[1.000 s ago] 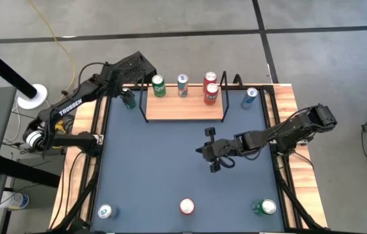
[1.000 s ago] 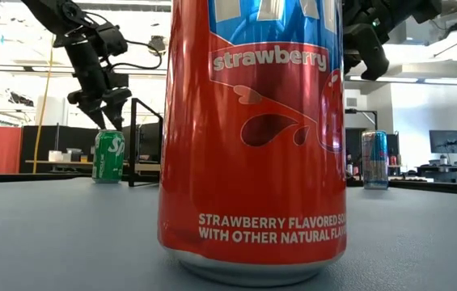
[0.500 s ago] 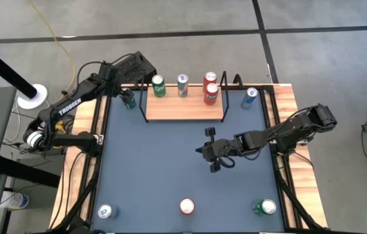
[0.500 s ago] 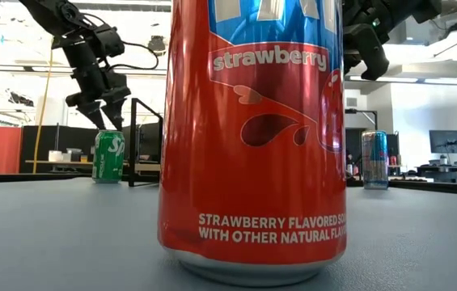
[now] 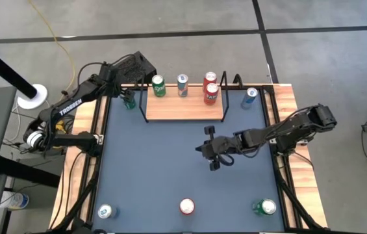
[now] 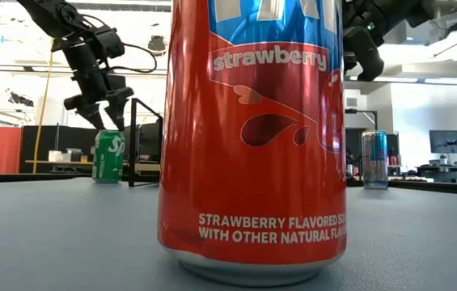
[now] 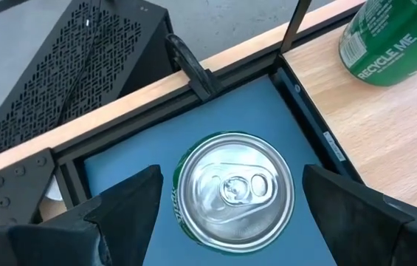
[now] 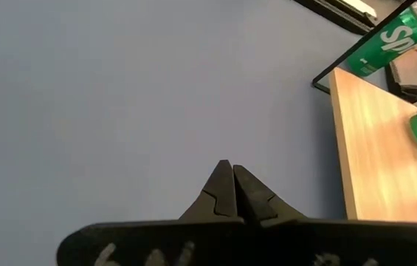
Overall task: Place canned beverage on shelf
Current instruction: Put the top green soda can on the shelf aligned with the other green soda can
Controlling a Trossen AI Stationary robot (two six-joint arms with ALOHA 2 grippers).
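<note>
Green is the can (image 7: 235, 191) right under my left pincer (image 5: 128, 99). My two fingers (image 7: 131, 203) are spread wide on both sides of its silver top and they do not touch it. This can stands on the grey table (image 5: 157, 162), at the far left corner, just beside the shelf (image 5: 184, 109) but outside its black wire frame (image 5: 145, 104). In the low view the left pincer (image 6: 101, 103) hangs above the green can (image 6: 108, 157).

The shelf is a light-wood board at the far edge of the table. On it stand another green can (image 5: 159, 85), a blue-white can (image 5: 182, 84) and two red cans (image 5: 211, 93). One blue can (image 5: 250, 97) stands on the table just beside the right end of the shelf.

My right pincer (image 5: 212, 151) is over the middle of the table, well apart from every can. Its fingers (image 8: 223, 193) are pressed together and hold nothing.

Near the front edge three more cans stand: a blue-white one (image 5: 106, 211), a red one (image 5: 187, 207) and a green one (image 5: 265, 207). The red one fills the low view (image 6: 252, 129).
</note>
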